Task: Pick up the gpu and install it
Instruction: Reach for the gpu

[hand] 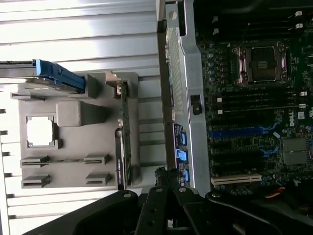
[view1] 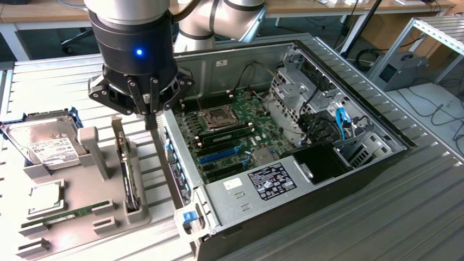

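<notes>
Fingers (view1: 150,117) pressed together on nothing, the gpu (view1: 129,179) at their seven o'clock, on edge in the holder (view1: 87,190): I'd guess light, stiff, fragile, best pinched by its top edge.

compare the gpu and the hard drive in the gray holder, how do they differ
The gpu is slim and dark; the hard drive is boxy, silver and white-labelled. The gpu stands on edge in a slot; the hard drive shows its broad face. Both rest in the gray holder.
</notes>
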Controlling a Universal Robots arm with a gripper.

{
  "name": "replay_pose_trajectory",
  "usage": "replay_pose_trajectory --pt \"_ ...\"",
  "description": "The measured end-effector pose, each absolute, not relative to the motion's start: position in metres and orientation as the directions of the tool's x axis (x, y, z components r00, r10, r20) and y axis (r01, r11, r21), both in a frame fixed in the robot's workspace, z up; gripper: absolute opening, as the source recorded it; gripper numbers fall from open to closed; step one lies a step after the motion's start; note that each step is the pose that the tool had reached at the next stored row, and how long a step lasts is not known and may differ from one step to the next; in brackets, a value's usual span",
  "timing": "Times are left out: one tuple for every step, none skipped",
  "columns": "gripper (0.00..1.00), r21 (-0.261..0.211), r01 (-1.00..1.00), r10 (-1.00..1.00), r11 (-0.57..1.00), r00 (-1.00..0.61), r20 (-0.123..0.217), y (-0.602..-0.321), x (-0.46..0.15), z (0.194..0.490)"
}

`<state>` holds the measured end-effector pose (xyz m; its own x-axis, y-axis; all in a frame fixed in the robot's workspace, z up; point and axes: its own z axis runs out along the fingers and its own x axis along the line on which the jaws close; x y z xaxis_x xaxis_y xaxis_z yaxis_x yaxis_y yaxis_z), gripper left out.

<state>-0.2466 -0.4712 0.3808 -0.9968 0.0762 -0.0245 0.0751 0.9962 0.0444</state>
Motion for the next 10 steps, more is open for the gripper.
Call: replay_pose_trajectory --pt "0.11 0.044 0.075 0.076 0.996 -0.997 -0.025 -0.4722 -0.2466 0.3807" --pt "0.11 0.044 0.075 0.076 0.996 -0.997 -0.024 -0.4730 -0.2466 0.3807" --pt "0.11 0.044 0.075 0.076 0.996 -0.997 -0.024 -0.4740 -0.2466 0.3807" --pt "0.11 0.044 0.075 0.076 0.996 -0.997 -0.024 -0.4745 -0.2467 0.3806" --pt "0.11 0.044 0.075 0.076 0.996 -0.997 -0.024 -0.4748 -0.2470 0.3806" --pt "0.11 0.044 0.075 0.076 0.996 -0.997 -0.024 -0.4750 -0.2478 0.3805" --pt "0.11 0.044 0.075 0.076 0.996 -0.997 -0.024 -0.4751 -0.2485 0.3803" --pt "0.11 0.044 0.075 0.076 0.996 -0.997 -0.024 -0.4752 -0.2494 0.3802" --pt "0.11 0.044 0.075 0.076 0.996 -0.997 -0.024 -0.4752 -0.2501 0.3801" --pt "0.11 0.044 0.075 0.076 0.996 -0.997 -0.025 -0.4754 -0.2511 0.3800"
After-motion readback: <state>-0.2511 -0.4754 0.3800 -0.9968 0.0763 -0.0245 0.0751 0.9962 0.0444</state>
